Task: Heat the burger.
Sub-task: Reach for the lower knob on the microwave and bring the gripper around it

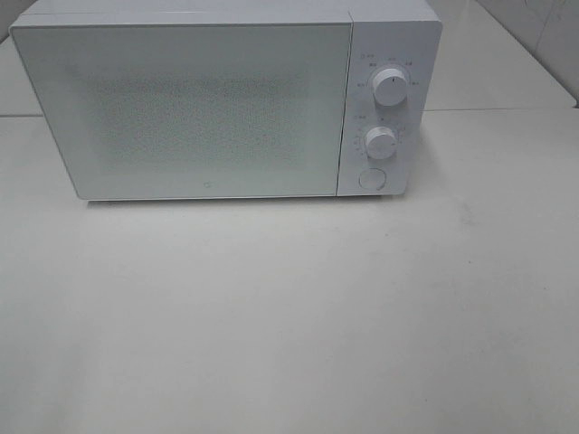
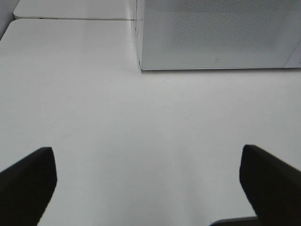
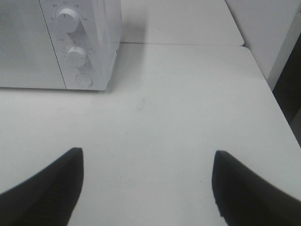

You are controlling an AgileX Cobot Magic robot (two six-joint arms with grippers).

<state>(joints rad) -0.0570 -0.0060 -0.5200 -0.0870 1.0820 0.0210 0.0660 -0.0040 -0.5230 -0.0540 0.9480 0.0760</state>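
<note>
Left gripper [image 2: 147, 162]: jaws are spread wide and nothing is held between them. Two dark fingers [image 2: 28, 183] are seen over bare tabletop, well apart from the microwave.
Table [image 1: 289, 316]: white and flat, with a seam running across it behind the microwave's front line. Faint scuffs are seen on the surface.
Microwave [image 1: 226, 99]: white, set at the far side of the table and facing the arms. Its left front corner is caught by the left wrist camera.
Door [image 1: 181, 108]: shut, flush with the control panel. It is a pale pane with a dotted mesh patch, and nothing can be made out through it.
Upper knob [image 1: 390, 87]: white and round, at the top of the panel just right of the door, ringed by small printed marks too fine to read.
Lower knob [image 1: 381, 142]: same kind, directly below the upper knob.
Round button [image 1: 372, 178]: set at the bottom of the panel, under the lower knob.
Right gripper [image 3: 148, 160]: jaws are held apart and nothing is gripped. Dark fingers [image 3: 244, 188] are seen above bare table, off the microwave's right front corner and well apart from it.
Burger: not seen in any view, so its place cannot be told.
</note>
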